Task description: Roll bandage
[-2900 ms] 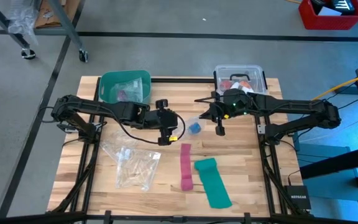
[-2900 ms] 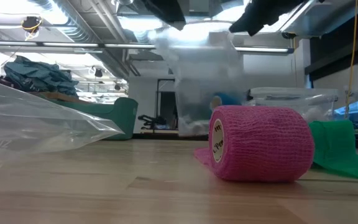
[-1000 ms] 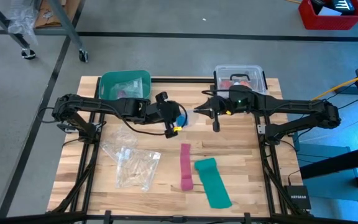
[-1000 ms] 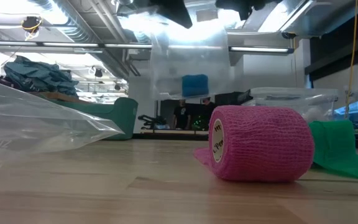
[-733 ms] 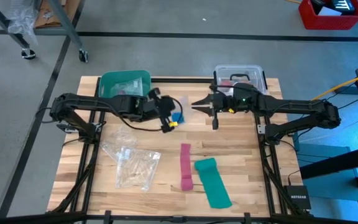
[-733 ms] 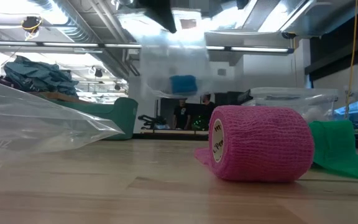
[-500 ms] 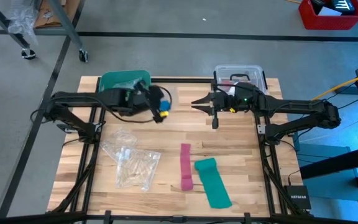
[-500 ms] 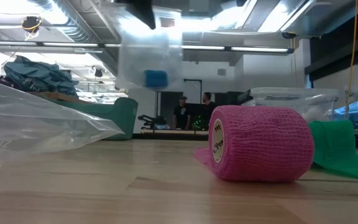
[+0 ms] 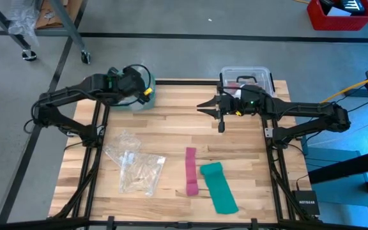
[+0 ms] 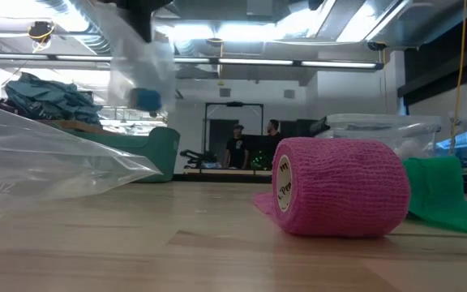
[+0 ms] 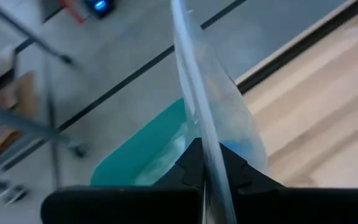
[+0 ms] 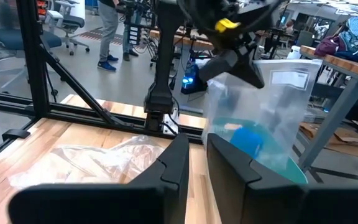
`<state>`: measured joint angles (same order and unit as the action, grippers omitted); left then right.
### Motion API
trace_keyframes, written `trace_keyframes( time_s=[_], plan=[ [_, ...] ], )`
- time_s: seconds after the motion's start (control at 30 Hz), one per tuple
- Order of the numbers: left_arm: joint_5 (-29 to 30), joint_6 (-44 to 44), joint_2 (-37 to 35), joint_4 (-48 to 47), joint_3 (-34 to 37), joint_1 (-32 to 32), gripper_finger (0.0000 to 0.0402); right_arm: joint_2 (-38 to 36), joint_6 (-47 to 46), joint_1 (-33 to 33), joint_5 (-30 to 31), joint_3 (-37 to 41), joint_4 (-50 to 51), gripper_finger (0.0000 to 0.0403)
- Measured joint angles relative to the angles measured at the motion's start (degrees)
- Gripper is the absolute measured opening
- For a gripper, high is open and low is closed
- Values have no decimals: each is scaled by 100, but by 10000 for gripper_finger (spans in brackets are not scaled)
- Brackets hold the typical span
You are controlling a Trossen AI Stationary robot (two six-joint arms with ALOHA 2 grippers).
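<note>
The bandage [image 10: 146,99] is a small bright blue roll lying in the bottom of a clear plastic bag [image 12: 284,106]. My left gripper [image 9: 140,87] is shut on that bag at the table's far left, above the teal bin [image 11: 142,155]. The roll also shows through the bag in the right wrist view [image 12: 248,140]. My right gripper [image 9: 203,107] hovers over the far middle of the table, pointing level toward the left arm. Its fingers [image 12: 178,158] stand a little apart with nothing between them. My left gripper pinches the clear bag's top edge [image 11: 199,134] between its two fingers, coming slanting down from above. The bag hangs below the fingers, lifted clear of the table, with the blue roll low inside it over the teal bin.
A pink strip [image 9: 191,170] with a rolled end and a wider teal-green strip [image 9: 218,186] lie near the table's front middle. Crumpled clear bags [image 9: 136,166] lie at the front left. A clear lidded box [image 9: 246,78] stands at the far right. People stand in the room beyond.
My left gripper has swung from the table's middle toward its far left, rising and turning, and has carried the hanging bag with the blue roll over the teal bin. My right gripper has opened a little and risen.
</note>
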<state>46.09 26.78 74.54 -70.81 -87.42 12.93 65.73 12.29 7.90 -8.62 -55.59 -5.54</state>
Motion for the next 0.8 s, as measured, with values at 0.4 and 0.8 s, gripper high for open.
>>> trace_keyframes(
  time_s=[0.4,0.8],
  plan=[
    [174,251,-229,-1542,2,1168,0,0,-2,0,-468,0,536,62],
    [53,-534,-1757,-184,1253,2290,0,-105,-2,0,-421,0,430,62]
  ],
)
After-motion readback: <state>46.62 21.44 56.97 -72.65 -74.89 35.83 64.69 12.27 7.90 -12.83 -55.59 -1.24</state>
